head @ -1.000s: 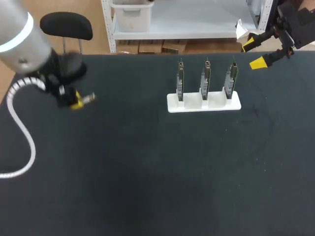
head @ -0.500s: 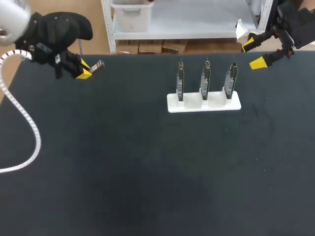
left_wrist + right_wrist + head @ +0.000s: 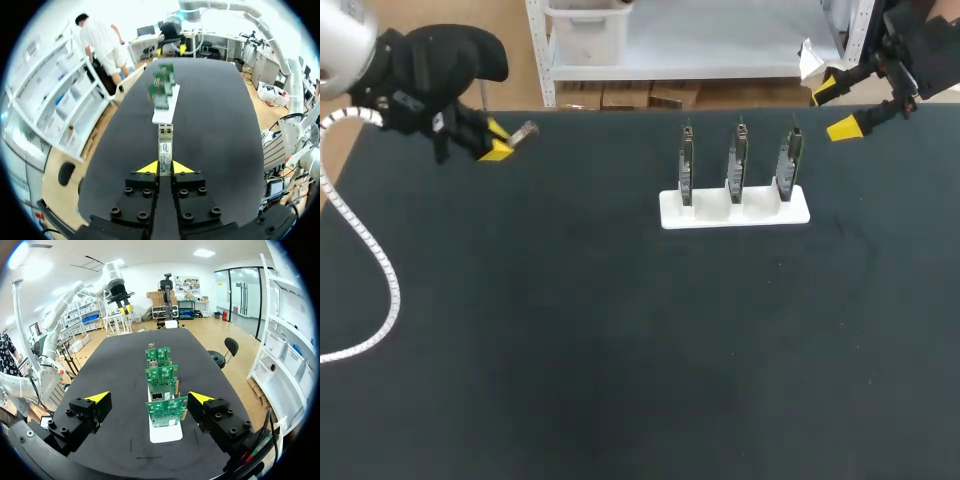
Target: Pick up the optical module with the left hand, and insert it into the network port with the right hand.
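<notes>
My left gripper (image 3: 498, 144) hangs over the table's far left corner, shut on a silver optical module (image 3: 523, 131) that sticks out toward the boards. In the left wrist view the module (image 3: 165, 145) is pinched between the yellow tips of the gripper (image 3: 165, 168) and points at the white stand (image 3: 165, 104). The stand (image 3: 734, 210) holds three upright green circuit boards (image 3: 738, 160) with network ports. My right gripper (image 3: 844, 108) hovers open at the far right edge. In the right wrist view the boards (image 3: 163, 397) stand in a row ahead of that open gripper (image 3: 149, 398).
A white cable (image 3: 365, 255) loops from my left arm over the table's left side. The black table top (image 3: 620, 350) stretches bare in front of the stand.
My left arm has lifted and swung toward the far left corner with the module in its grip, then crept slightly right. The right arm has kept still.
</notes>
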Motion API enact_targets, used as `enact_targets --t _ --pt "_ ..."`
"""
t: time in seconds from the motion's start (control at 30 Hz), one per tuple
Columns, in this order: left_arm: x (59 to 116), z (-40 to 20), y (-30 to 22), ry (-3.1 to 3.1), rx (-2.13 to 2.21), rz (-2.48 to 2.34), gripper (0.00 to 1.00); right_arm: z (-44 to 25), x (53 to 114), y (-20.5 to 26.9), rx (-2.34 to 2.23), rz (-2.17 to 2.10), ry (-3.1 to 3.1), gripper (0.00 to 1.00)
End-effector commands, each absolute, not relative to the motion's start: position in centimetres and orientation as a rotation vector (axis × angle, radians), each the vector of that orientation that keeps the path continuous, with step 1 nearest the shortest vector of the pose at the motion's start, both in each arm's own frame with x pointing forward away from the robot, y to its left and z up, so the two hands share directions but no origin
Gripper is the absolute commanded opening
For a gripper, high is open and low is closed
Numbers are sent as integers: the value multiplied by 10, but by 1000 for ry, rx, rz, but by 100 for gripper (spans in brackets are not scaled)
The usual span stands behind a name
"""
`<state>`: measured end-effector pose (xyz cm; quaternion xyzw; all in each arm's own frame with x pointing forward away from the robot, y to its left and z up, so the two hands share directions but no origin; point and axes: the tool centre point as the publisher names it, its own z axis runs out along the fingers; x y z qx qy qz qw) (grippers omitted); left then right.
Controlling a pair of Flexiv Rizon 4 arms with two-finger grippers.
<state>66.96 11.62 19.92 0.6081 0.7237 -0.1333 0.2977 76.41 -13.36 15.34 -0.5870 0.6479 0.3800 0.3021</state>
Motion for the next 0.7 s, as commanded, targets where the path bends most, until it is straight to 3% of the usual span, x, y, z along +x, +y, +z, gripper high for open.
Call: enact_targets --t 0.03,0.43,0.7 --pt "684 205 76 1792 1602 -433 0 153 766 -134 -1558 1010 1717 100" --pt "717 229 -52 1452 1610 -724 0 153 766 -134 -1558 1010 1717 100" --pt "727 231 -92 1437 1516 -833 0 153 766 -134 -1558 1010 1717 100"
